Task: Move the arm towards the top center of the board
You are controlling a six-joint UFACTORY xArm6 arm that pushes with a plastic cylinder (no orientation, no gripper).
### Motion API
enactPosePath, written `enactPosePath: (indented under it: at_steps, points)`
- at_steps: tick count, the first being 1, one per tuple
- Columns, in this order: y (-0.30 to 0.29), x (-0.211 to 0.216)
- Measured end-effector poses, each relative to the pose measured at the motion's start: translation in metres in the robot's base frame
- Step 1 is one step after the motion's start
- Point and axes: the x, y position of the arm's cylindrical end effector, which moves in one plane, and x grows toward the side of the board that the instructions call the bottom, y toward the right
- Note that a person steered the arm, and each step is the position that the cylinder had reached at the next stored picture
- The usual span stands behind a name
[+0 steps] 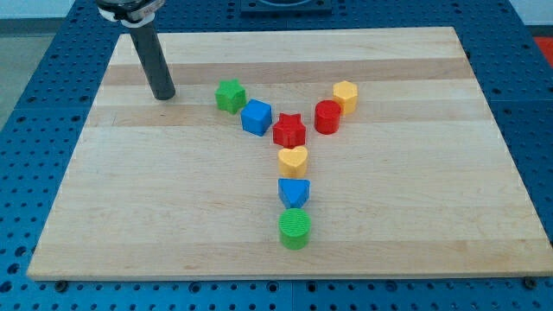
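Observation:
My tip (163, 96) rests on the wooden board (173, 199) near the view's top left, left of the blocks and touching none. The blocks form a Y shape. The left arm is a green star (231, 95) and a blue cube (257, 117). The right arm is a yellow hexagon (346, 95) and a red cylinder (327, 116). A red star (289, 130) sits at the junction. Below it run a yellow heart (293, 160), a blue triangular block (294, 191) and a green cylinder (295, 227).
The board lies on a blue perforated table (34, 104). The rod's dark shaft (152, 56) rises from the tip to the arm's end at the view's top left.

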Motion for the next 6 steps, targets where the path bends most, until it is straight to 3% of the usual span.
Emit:
enactPosePath:
  at_steps: [2,4,6]
  points:
    - [0.003,-0.012]
    - [0.047,-0.051]
    - [0.188,-0.056]
